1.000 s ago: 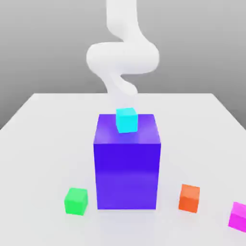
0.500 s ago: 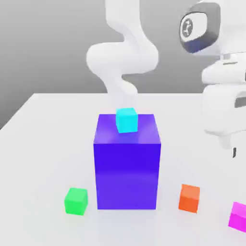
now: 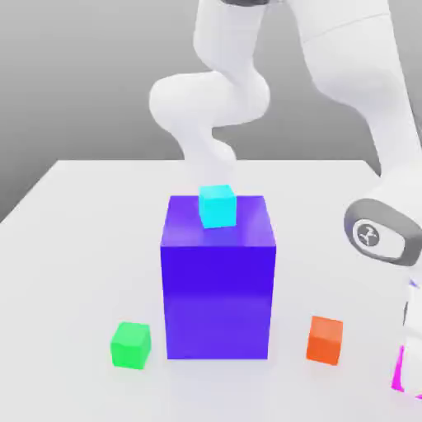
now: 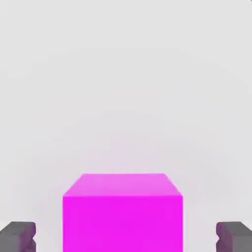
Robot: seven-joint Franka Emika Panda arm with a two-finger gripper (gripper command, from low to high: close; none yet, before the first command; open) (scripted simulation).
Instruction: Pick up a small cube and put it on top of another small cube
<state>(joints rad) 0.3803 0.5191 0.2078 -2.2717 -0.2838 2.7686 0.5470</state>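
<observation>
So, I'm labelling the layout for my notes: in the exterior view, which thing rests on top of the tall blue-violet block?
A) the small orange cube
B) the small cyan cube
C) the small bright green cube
B: the small cyan cube sits on the upper face of the tall blue-violet block.

On my table stands the block, with 1 upper cube on it. I see 1 side cube at the exterior view's left; at its right, 1 inner cube, then 1 outer cube.
</observation>
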